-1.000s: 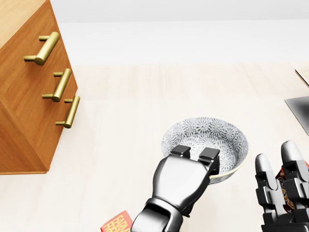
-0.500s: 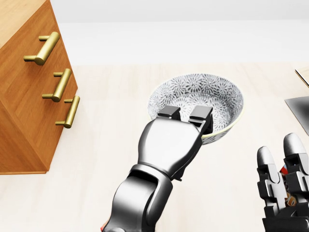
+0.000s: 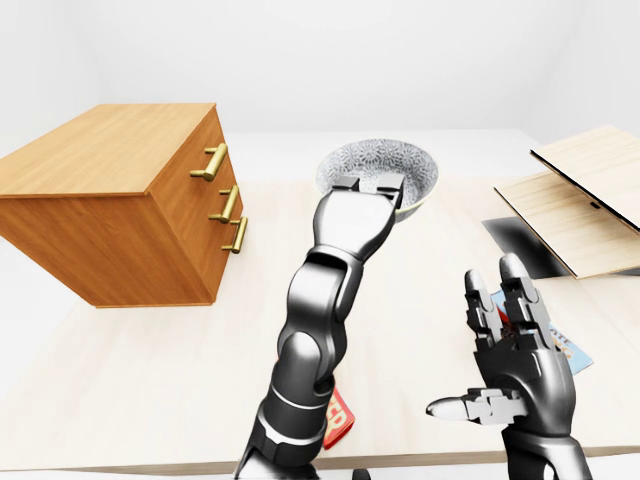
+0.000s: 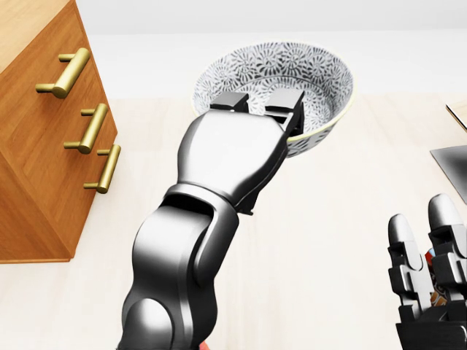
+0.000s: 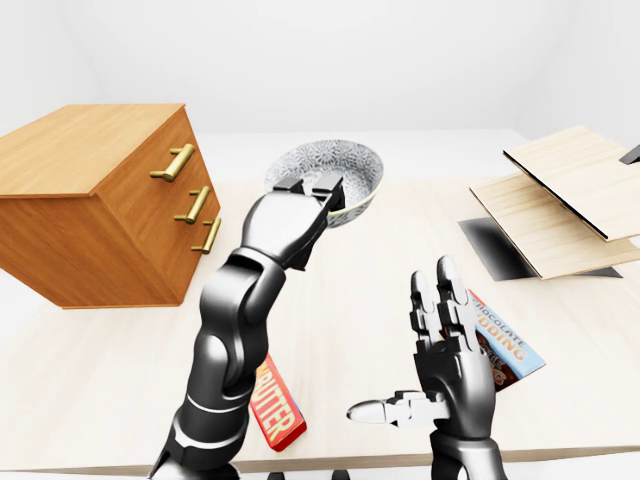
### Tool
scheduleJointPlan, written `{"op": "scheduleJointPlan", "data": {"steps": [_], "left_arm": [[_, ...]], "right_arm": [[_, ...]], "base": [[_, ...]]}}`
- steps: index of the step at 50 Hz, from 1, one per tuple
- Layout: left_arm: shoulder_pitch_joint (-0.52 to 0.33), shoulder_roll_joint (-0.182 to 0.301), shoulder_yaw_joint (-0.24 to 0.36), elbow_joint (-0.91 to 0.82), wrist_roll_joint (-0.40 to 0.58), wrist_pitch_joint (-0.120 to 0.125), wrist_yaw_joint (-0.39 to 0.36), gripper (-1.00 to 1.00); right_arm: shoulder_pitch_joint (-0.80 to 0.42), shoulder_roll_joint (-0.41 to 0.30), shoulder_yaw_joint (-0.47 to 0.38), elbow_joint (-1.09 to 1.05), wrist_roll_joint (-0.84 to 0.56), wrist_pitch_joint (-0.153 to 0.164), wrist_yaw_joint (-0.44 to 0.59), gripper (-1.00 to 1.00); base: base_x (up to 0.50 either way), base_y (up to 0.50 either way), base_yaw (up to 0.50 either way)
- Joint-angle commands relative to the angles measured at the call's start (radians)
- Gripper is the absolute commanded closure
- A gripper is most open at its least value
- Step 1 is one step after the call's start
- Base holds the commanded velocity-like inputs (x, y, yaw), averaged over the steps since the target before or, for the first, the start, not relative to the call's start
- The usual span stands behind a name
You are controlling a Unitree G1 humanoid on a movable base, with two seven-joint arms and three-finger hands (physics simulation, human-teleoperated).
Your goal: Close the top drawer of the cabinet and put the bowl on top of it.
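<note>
My left hand (image 4: 260, 103) is shut on the near rim of the patterned grey-and-white bowl (image 4: 292, 69) and holds it in the air above the table, tilted a little. Two fingers (image 4: 286, 100) hook over the rim into the bowl; the thumb is hidden beneath. The wooden cabinet (image 3: 110, 150) stands at the left, to the left of the bowl. Its top drawer handle (image 3: 212, 162) sits in line with the two below, and the drawer front looks flush. My right hand (image 5: 440, 335) hovers open at the lower right, holding nothing.
A red snack packet (image 5: 278, 405) lies by my left arm near the table's bottom edge. A blue chocolate box (image 5: 505, 340) lies behind my right hand. Light wooden boards (image 3: 590, 195) and a dark opening (image 3: 520, 245) are at the right.
My left hand has carried the bowl up and to the left in the head view, nearer the cabinet. The right hand has hardly moved.
</note>
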Motion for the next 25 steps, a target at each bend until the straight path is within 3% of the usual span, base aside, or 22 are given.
{"op": "scheduleJointPlan", "data": {"steps": [1, 3, 5, 12, 25], "left_arm": [[-0.127, 0.016, 0.062, -0.035, 0.017, 0.000, -0.067, 1.00], [-0.128, 0.017, 0.061, -0.035, 0.016, 0.000, -0.067, 1.00], [-0.180, 0.025, 0.086, -0.040, 0.017, 0.000, -0.067, 1.00], [-0.290, 0.100, 0.145, -0.019, 0.003, 0.000, -0.067, 1.00], [-0.362, 0.224, 0.201, 0.045, -0.090, 0.000, -0.067, 1.00]], "right_arm": [[-0.005, -0.004, 0.005, -0.003, -0.004, 0.000, -0.007, -1.00], [-0.005, -0.004, 0.005, -0.003, -0.004, 0.000, -0.007, -1.00], [-0.011, -0.005, 0.012, -0.002, -0.013, 0.000, -0.013, -1.00], [0.003, -0.012, 0.034, -0.003, -0.022, 0.000, -0.019, -1.00], [0.018, -0.028, 0.057, 0.003, -0.024, 0.000, -0.032, -1.00]], "base": [[0.00, 0.00, 0.00], [0.00, 0.00, 0.00], [0.00, 0.00, 0.00], [0.00, 0.00, 0.00], [0.00, 0.00, 0.00]]}}
